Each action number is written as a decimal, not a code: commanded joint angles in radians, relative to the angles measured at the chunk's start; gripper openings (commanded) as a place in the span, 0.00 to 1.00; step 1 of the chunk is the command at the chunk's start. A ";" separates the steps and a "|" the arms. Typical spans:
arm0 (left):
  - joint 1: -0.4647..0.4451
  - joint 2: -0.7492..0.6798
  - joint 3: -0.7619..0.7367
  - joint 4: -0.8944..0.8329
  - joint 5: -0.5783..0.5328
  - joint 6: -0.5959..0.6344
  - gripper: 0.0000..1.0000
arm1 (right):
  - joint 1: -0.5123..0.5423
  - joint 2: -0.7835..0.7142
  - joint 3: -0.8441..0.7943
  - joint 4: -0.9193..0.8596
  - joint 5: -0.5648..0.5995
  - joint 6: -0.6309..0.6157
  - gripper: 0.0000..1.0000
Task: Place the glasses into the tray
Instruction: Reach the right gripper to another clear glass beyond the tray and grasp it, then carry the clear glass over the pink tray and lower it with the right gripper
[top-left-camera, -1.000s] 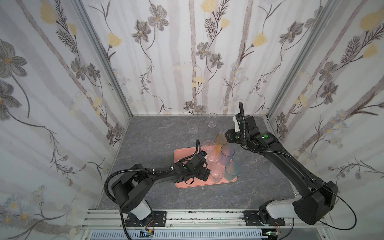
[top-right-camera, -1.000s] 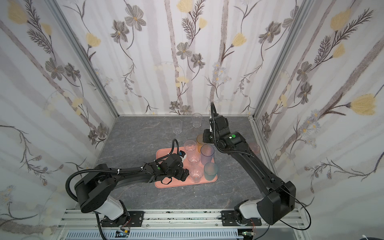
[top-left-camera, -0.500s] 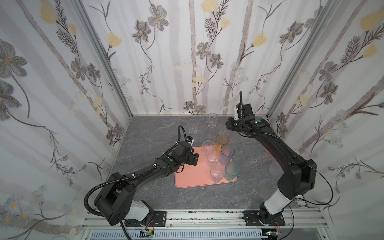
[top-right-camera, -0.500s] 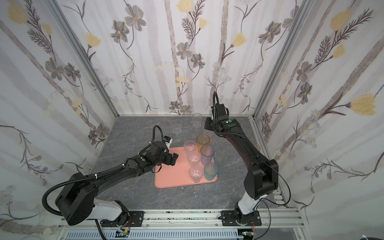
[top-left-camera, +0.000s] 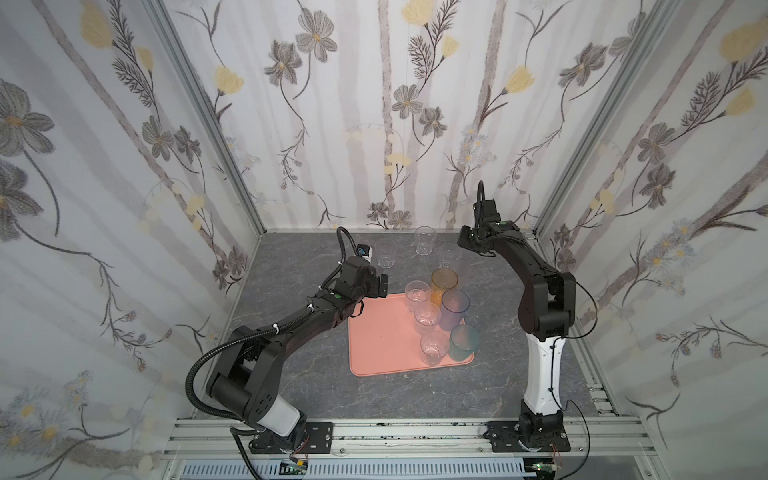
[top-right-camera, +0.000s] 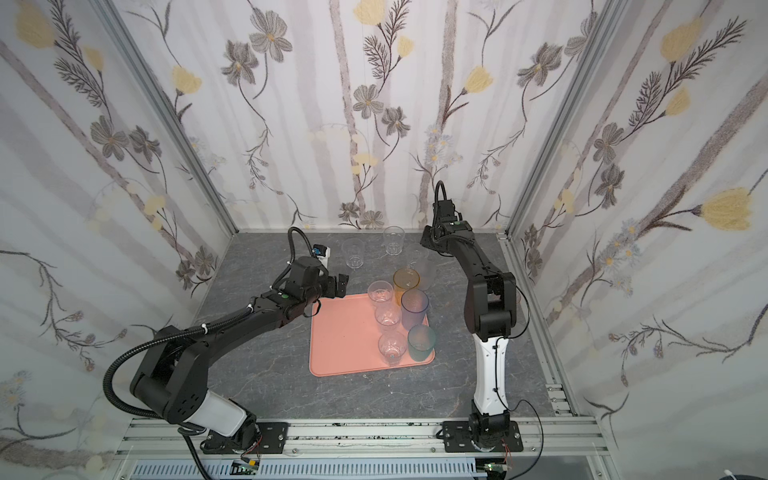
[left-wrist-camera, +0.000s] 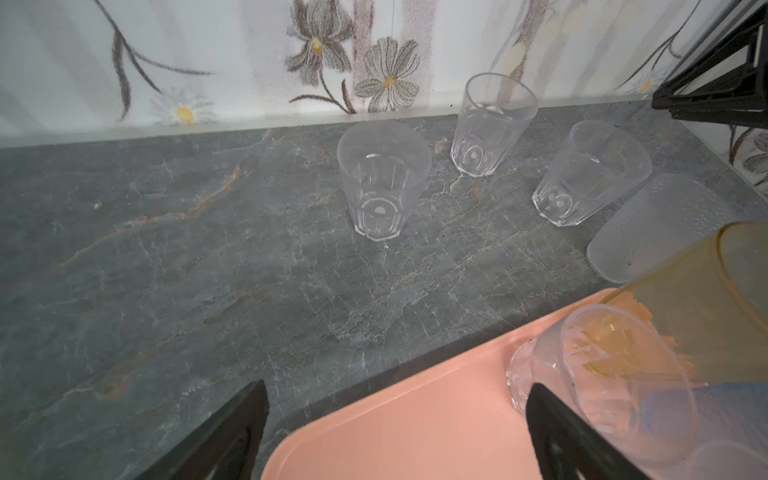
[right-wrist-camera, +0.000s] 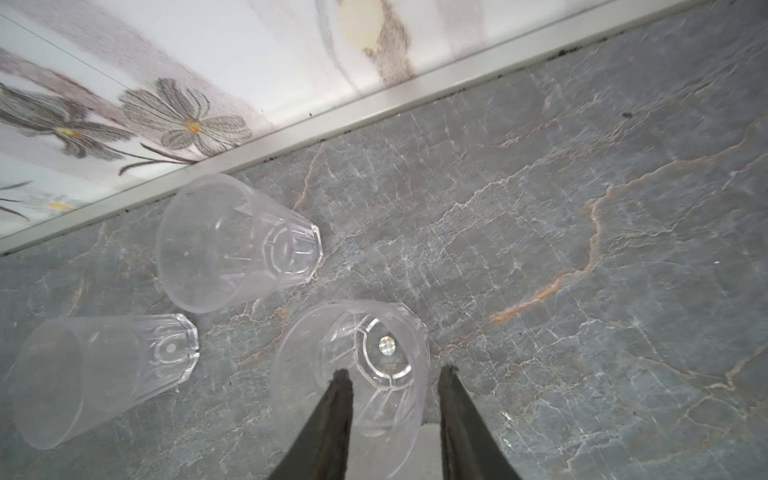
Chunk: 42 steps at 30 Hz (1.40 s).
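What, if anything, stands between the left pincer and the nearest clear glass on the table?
Nothing visible. The open left pincer faces that clear glass across bare table. The tray lies low beneath the pincer, its corner out of the path.

1. The left arm (top-left-camera: 291, 328) was black, with a white base shell (top-left-camera: 279, 417) and a ribbed black hose (top-left-camera: 192, 376) at lower left.
2. White ties (top-left-camera: 276, 328) banded its cable.
3. The right arm (top-left-camera: 536, 274) was black above a tall white segment (top-left-camera: 540, 374), trailing a thin black wire (top-left-camera: 590, 307).
4. A green dot (top-left-camera: 501, 225) marked its wrist.
5. The left gripper (left-wrist-camera: 395, 432) had matte black, wedge-shaped fingers (left-wrist-camera: 232, 428).
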<state>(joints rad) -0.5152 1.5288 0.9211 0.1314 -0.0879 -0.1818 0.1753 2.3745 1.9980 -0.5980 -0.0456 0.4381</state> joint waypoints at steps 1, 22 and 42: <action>0.001 -0.024 -0.046 0.201 0.029 -0.079 1.00 | -0.002 0.032 0.021 -0.017 -0.033 -0.028 0.35; 0.000 -0.043 -0.106 0.201 0.057 -0.109 0.99 | -0.002 0.069 0.051 -0.041 0.073 -0.078 0.08; 0.013 -0.155 -0.143 0.194 -0.003 -0.057 1.00 | 0.096 -0.300 0.020 -0.101 0.053 -0.045 0.03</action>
<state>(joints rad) -0.5083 1.3911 0.7822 0.3019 -0.0612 -0.2581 0.2443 2.1075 2.0136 -0.7109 0.0360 0.3775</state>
